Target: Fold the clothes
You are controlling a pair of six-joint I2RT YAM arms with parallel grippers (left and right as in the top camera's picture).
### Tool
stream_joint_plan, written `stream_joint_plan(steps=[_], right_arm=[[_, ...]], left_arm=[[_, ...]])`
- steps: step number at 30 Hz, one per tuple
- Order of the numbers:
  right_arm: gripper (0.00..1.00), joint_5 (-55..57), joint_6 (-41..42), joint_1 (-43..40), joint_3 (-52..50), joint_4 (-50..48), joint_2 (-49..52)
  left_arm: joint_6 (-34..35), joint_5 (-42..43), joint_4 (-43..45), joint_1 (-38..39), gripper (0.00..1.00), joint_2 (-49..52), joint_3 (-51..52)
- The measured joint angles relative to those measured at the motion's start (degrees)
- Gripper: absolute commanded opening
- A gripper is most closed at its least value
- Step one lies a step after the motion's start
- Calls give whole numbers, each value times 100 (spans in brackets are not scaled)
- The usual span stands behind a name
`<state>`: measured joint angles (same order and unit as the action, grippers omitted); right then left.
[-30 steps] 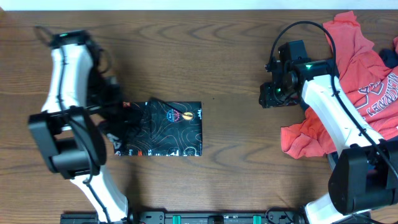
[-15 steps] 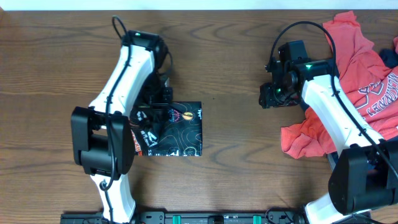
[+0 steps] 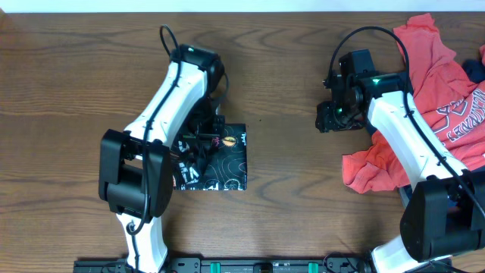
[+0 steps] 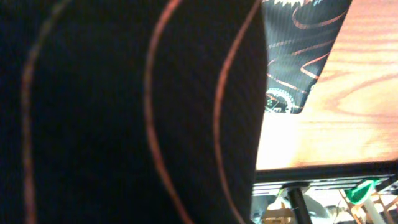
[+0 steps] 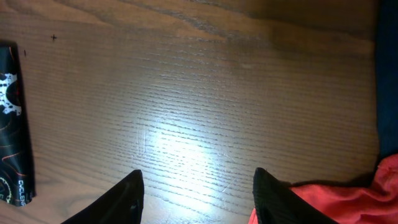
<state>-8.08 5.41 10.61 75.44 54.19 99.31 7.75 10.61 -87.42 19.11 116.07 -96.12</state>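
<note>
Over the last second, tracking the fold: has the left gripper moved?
Yes: the left gripper swept rightward, nearer the unmoved right edge of the black jersey.

overhead camera looks straight down on the whole wooden table (image 3: 288, 76). left wrist camera is nearly pressed against the black jersey (image 4: 124, 112), with the table showing at right. right wrist camera looks down from higher; the same jersey's edge sits at its left.

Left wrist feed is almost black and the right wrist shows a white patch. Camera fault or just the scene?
Left wrist: no fault, the black jersey hangs right in front of the lens, blurred, and the table beyond it shows its grain clearly. Right wrist: the patch is glare on bare wood, and the right gripper shows only as dark silhouettes. Overhead: evenly lit and sharp.
</note>
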Motion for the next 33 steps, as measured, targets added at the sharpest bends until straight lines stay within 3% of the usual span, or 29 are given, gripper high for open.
stream_joint_plan(steps=[14,15,17,18,25,33], right_arm=[[55,0,0,0,0,0,0],[55,0,0,0,0,0,0],[56,0,0,0,0,-2,0],[56,0,0,0,0,-2,0],[64,-61,-7,2,0,-46,0],[64,-1467,-616,317,0,-223,0]], left_arm=[[39,20,358,107,9,0,407],[55,72,382,127,13,0,407],[96,310,474,175,58,0,407],[129,514,544,208,64,0,407],[-201,1488,372,293,70,0,293],[-372,1073,807,-942,71,-286,-81]])
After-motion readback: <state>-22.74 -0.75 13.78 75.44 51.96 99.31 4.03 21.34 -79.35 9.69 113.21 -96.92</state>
